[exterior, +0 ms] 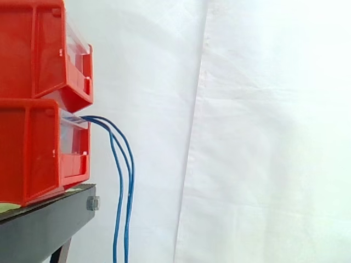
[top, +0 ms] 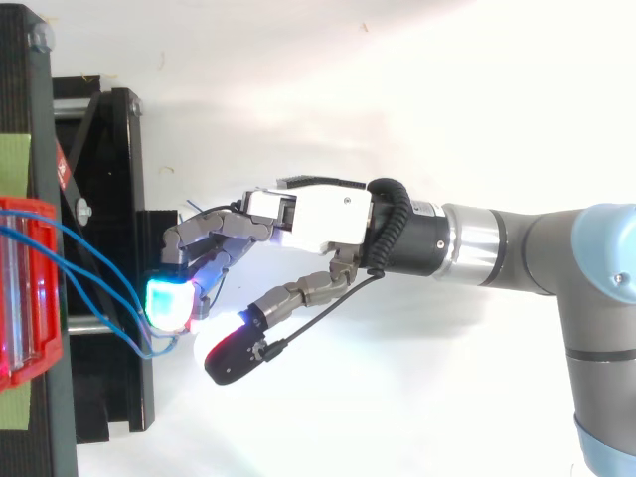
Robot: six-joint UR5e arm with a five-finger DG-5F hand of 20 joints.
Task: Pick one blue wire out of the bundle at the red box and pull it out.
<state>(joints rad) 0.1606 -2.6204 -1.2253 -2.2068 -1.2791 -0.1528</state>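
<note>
Here, hand [top: 298, 224] beside blue wires [exterior: 120, 186] hanging from lower red bin [exterior: 38, 159]; whether it grips one, cannot tell.

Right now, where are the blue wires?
Side view: the thin blue wires leave the lower red plastic bin at left and hang past the black stand. Top view: they loop beside the hand.

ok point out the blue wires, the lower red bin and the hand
blue wires [exterior: 132, 178], side view, hanging stretch of the outer wire
lower red bin [exterior: 33, 156], side view, its side wall
hand [top: 318, 219], top view, white back of the palm
</note>
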